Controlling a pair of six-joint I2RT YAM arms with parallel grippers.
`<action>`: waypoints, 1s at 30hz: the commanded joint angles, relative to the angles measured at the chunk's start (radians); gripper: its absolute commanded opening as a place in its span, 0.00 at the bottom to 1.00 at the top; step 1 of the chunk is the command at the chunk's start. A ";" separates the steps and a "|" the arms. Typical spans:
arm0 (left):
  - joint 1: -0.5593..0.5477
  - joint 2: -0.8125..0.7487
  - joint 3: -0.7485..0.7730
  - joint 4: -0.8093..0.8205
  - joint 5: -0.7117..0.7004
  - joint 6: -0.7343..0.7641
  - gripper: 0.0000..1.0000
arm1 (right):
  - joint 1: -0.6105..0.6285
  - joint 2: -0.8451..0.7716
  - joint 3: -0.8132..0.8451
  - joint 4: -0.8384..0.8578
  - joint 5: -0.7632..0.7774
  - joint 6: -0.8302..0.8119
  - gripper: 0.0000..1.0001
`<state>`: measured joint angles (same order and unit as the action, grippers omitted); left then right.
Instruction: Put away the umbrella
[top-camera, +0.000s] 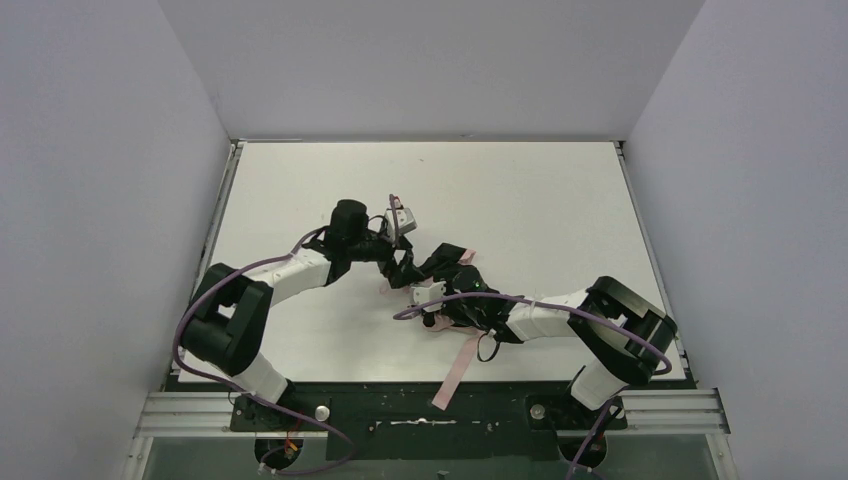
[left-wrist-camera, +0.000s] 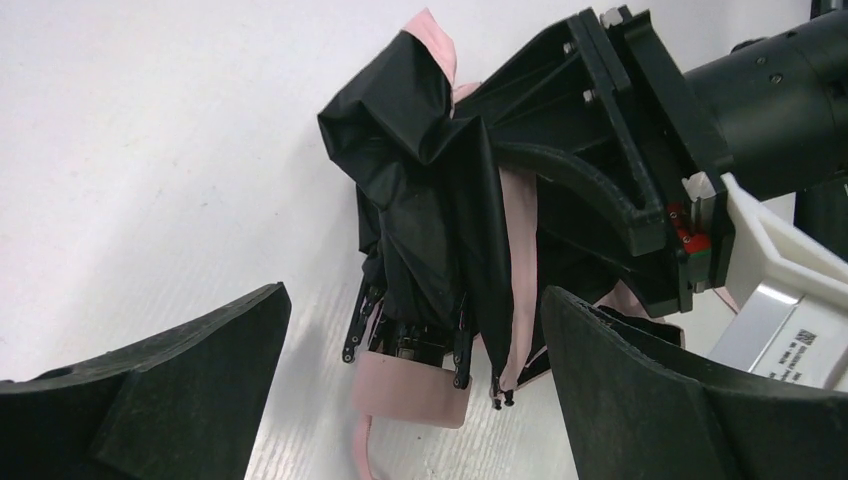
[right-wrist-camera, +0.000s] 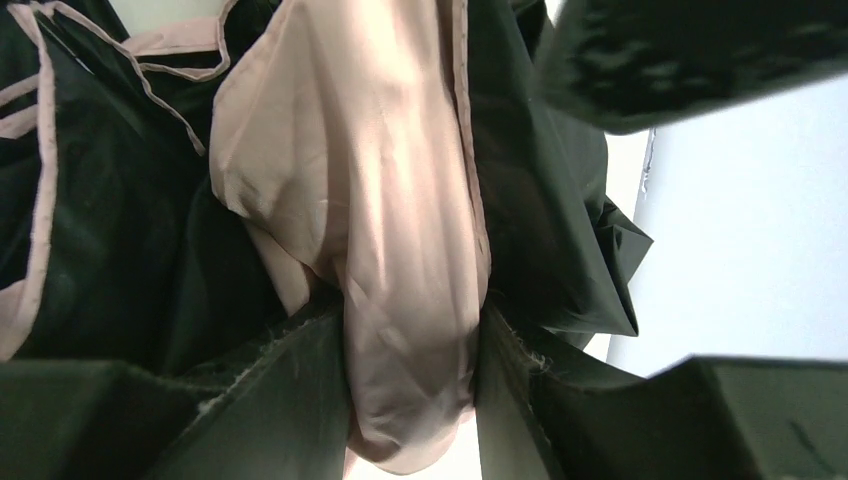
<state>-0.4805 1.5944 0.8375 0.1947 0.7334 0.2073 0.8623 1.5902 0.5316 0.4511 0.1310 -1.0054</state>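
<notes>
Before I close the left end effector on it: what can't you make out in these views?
Top view: the umbrella's middle, under the left wrist and right wrist.
Left wrist view: its far side, behind the right end effector.
Right wrist view: the shaft, buried in canopy folds; top right corner blurred.

The umbrella (left-wrist-camera: 430, 210) is black with pale pink panels and a pink strap (top-camera: 455, 375), the table (top-camera: 520, 190) white

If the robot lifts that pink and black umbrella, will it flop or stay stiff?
Probably floppy: the pink-and-black folding umbrella is crumpled in loose cloth folds. Its thin black ribs poke out, so they may snag. The long pink strap would likely dangle.
</notes>
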 joint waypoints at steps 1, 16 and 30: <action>-0.001 0.052 0.052 -0.052 0.095 0.050 0.96 | 0.000 -0.006 -0.034 -0.125 0.031 0.003 0.14; -0.062 0.211 0.125 -0.118 0.071 0.119 0.96 | 0.030 -0.047 -0.014 -0.135 0.001 0.034 0.14; -0.106 0.230 0.141 -0.272 0.004 0.242 0.54 | 0.035 -0.051 -0.027 -0.047 0.030 0.074 0.20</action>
<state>-0.5728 1.8072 0.9375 -0.0017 0.7219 0.4091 0.8879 1.5551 0.5228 0.4145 0.1539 -0.9638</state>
